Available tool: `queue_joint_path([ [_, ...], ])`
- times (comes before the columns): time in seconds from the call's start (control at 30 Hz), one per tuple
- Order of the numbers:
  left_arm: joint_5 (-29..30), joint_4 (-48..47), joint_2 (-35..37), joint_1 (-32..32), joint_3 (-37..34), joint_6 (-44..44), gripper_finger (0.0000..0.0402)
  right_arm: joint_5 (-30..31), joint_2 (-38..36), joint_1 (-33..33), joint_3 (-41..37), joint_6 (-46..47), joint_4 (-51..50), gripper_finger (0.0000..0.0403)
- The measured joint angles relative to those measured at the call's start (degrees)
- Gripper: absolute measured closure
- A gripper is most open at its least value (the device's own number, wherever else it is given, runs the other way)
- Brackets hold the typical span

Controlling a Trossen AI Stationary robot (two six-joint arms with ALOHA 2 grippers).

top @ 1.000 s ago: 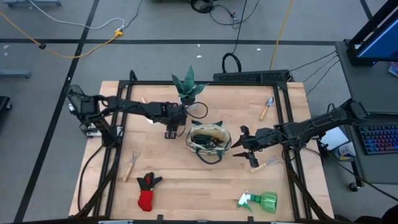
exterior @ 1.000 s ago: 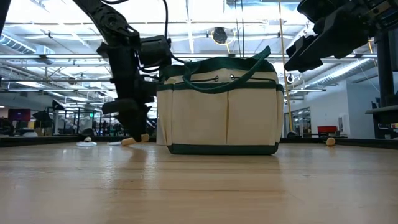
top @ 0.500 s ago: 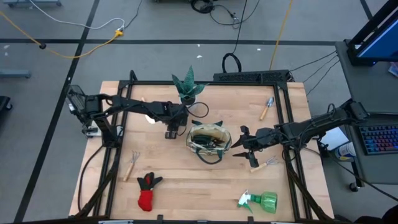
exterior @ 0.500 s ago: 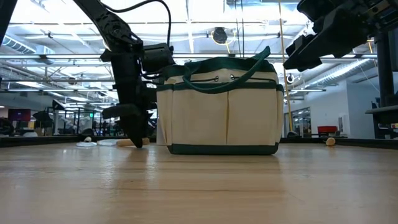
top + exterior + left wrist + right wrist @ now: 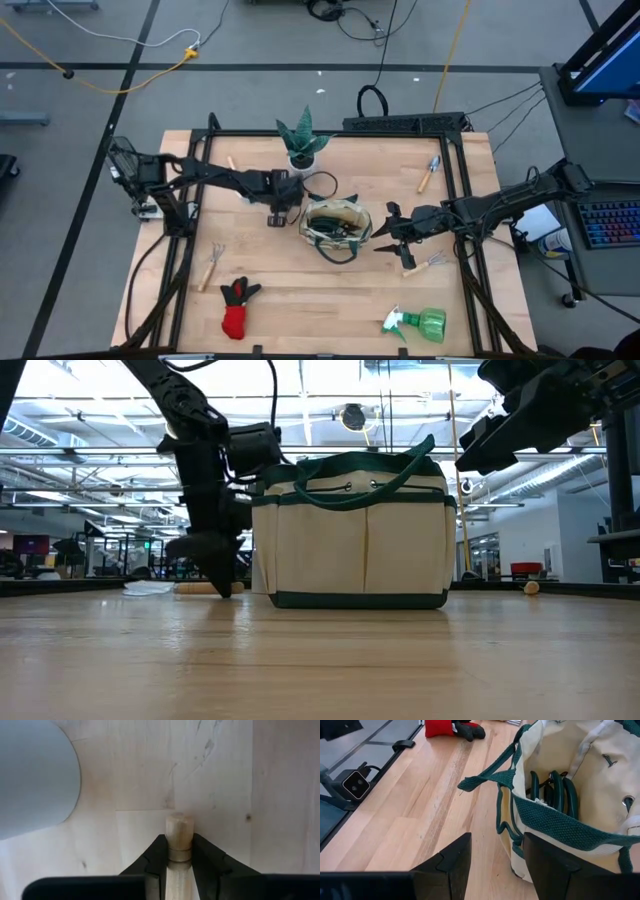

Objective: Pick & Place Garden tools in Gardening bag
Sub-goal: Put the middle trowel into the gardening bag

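Over on the far left of the worktop, a small wooden-handled hand rake lies flat, with the red-black glove just beside it toward the front edge.

The left arm stretches out low from its base on the left, reaching across toward the middle. Its left gripper points straight down at the wood, right next to the bag's left side and in front of the spiky plant in its white pot. The wrist cam shows the fingers pinched snug around a wooden tool handle; which tool it belongs to I can't tell. In the low view that handle looks to lie flat on the wood.

The gardening bag sits upright mid-worktop, green-handled shears already inside.

The right arm comes in from the right edge, held level and above the surface. The right gripper hangs just beside the bag's right rim, fingers partly open with nothing between them.

Further right: a hand fork near that gripper, a blue-bladed trowel toward the back, and the green spray bottle on its side at the front.
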State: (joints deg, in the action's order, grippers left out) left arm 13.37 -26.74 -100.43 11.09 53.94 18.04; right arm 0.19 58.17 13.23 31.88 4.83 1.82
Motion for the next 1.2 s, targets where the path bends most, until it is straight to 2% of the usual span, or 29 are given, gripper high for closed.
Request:
queue_joint_path([
  [0.27, 3.04, 0.34, 6.82, -6.59, -0.14, -6.92, 0.0338, 0.0, 0.0, -0.02, 0.0, 0.03, 0.16, 0.0234],
  [0.7, 15.18, 2.04, 18.84, -18.29, -0.06, -14.05, 0.0338, 0.0, 0.0, 0.0, 0.0, 0.03, 0.16, 0.0234],
  [1.03, 17.13, 11.66, 20.86, -22.93, -0.03, -11.34, 0.0338, 0.02, 0.0, -0.02, 0.0, 0.04, 0.16, 0.0234],
  [1.2, 20.21, 15.87, 20.91, -23.83, -0.01, -10.68, 0.0338, 0.02, 0.0, -0.01, 0.01, 0.05, 0.32, 0.0234],
])
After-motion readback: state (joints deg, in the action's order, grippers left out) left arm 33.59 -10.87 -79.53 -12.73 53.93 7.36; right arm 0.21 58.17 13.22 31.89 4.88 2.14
